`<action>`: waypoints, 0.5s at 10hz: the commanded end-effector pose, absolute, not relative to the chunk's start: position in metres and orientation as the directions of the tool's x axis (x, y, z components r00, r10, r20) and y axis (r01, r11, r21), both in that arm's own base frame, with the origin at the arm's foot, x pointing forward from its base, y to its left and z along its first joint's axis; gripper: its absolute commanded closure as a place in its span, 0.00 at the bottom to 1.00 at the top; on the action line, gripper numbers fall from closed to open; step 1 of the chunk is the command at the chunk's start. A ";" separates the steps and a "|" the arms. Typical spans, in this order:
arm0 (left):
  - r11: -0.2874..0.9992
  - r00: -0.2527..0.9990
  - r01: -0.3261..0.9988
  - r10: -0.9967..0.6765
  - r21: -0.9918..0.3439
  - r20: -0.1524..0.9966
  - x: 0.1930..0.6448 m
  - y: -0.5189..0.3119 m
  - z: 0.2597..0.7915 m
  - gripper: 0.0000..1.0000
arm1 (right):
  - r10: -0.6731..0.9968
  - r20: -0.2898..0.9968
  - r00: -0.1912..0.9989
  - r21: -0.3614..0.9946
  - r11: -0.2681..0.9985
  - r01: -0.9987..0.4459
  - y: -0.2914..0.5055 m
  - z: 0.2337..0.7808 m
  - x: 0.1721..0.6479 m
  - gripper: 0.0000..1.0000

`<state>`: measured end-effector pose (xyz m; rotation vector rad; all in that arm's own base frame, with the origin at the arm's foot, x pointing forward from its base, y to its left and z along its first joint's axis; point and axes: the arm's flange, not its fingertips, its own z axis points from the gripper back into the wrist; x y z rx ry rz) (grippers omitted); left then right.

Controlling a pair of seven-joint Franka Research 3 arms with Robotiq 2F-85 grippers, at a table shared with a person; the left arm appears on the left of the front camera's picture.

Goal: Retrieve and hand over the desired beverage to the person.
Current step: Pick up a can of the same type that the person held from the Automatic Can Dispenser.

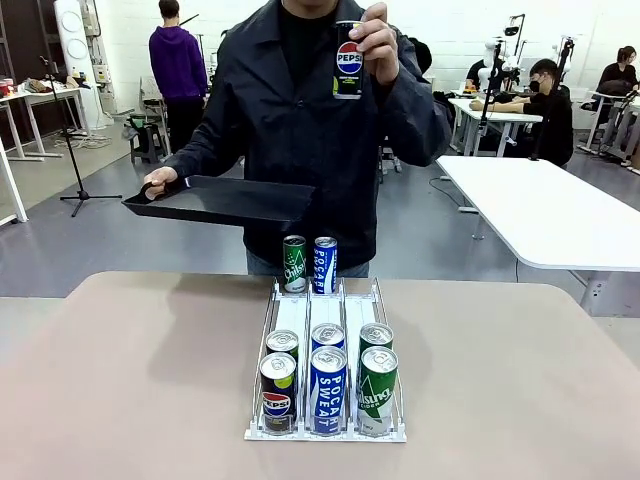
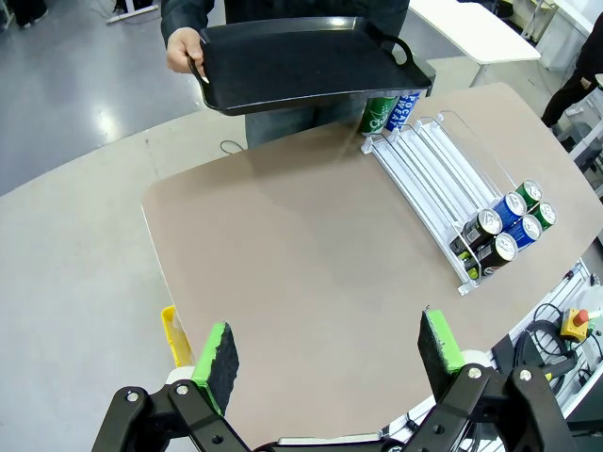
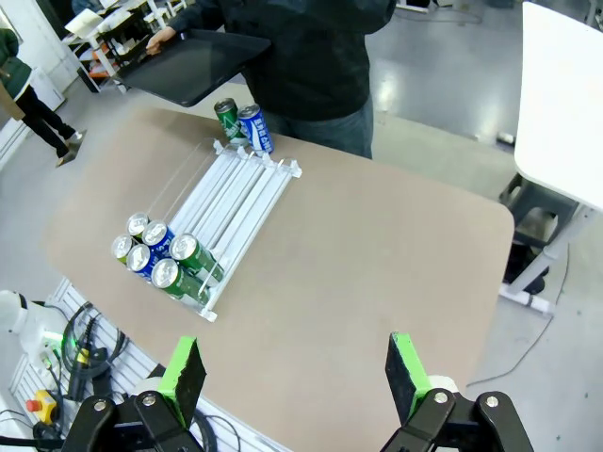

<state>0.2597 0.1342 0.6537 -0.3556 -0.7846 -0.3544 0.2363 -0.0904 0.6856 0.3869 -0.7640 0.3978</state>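
Sitting in the white rack [image 1: 292,316], six cans [image 1: 328,385] (two others [image 1: 325,265] beyond it).

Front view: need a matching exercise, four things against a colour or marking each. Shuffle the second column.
Things:
1. held can, in the person's raised hand
2. middle front can in the rack
3. right front can
4. tray

Colour or marking:
A. green
B. blue, Pocari Sweat
C. plain black
D. Pepsi logo

Pairs: 1-D, 2-B, 3-A, 4-C
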 end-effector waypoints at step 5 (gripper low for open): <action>0.879 0.650 0.445 -0.187 -0.170 0.737 0.259 0.136 0.653 0.00 | 0.213 0.729 0.650 0.195 0.846 -0.496 -0.090 0.686 0.238 0.00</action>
